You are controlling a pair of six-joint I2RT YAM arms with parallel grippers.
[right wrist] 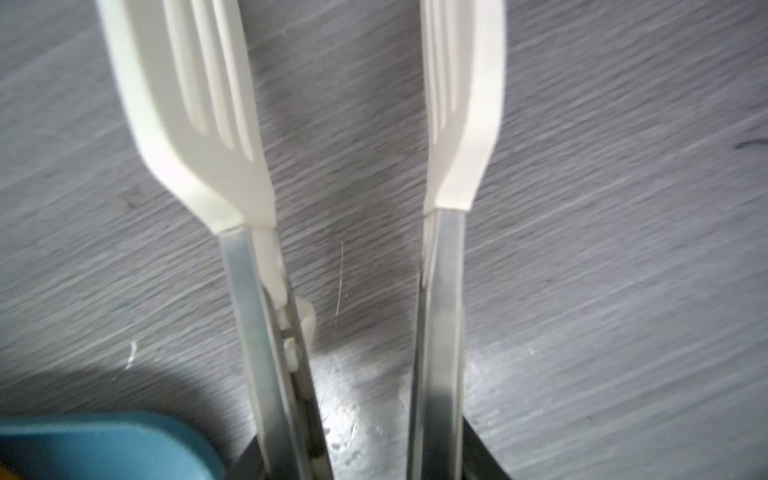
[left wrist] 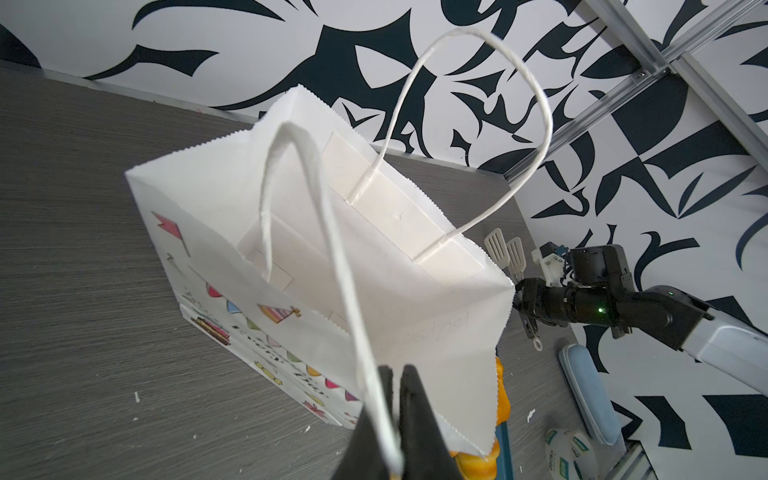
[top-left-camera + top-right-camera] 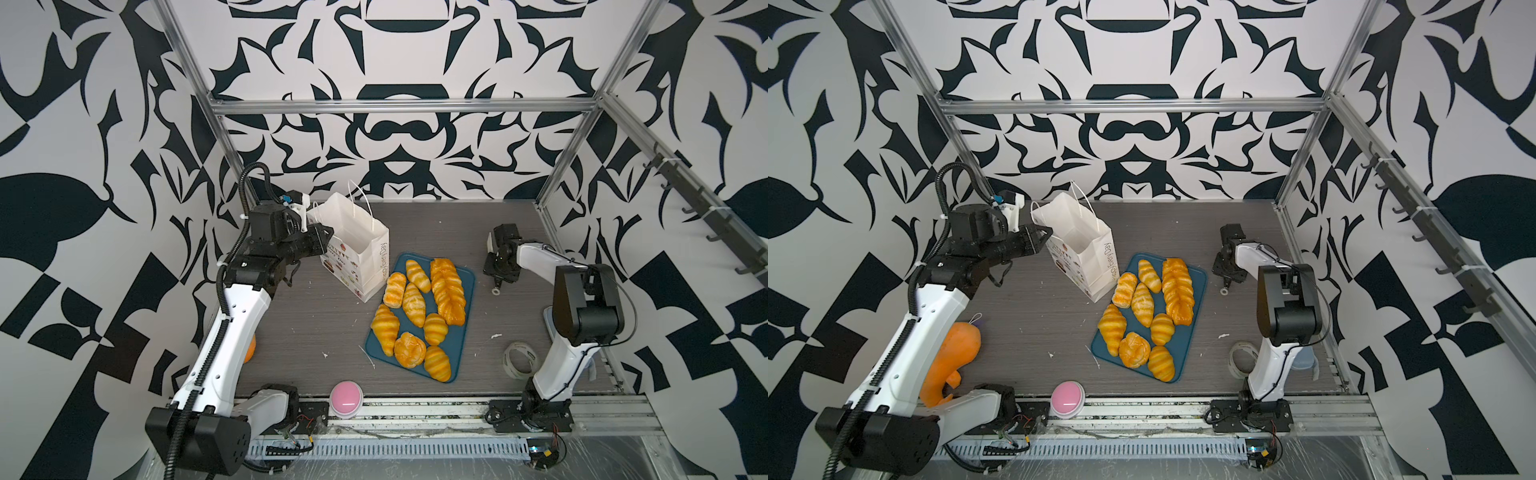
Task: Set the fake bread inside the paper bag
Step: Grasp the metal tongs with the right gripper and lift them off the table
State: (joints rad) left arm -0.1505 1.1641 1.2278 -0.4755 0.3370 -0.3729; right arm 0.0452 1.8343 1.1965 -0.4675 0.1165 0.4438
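- A pink round button (image 3: 346,399) sits on the near rail, at the front edge of the desk (image 3: 316,316)
- Left of it, an orange plush toy (image 3: 951,357) lies partly under the left arm (image 3: 905,332); a tape roll (image 3: 517,359) lies on the near right
- The fake bread (image 3: 413,304), eight pieces in both top views, lies on a blue tray (image 3: 455,349) mid-desk: croissants, a long braided loaf (image 3: 448,291) and a round bun (image 3: 409,350)
- The paper bag (image 3: 357,270) stands upright with its mouth open, just beside the tray's far left corner
- The left jaws are pressed together on one cord handle (image 2: 353,316), at the bag's left rim
- The right jaws, to the far right of the tray and low over the desk, pinch a pair of tongs (image 1: 141,124) by the metal arms; the white slotted tips stand apart
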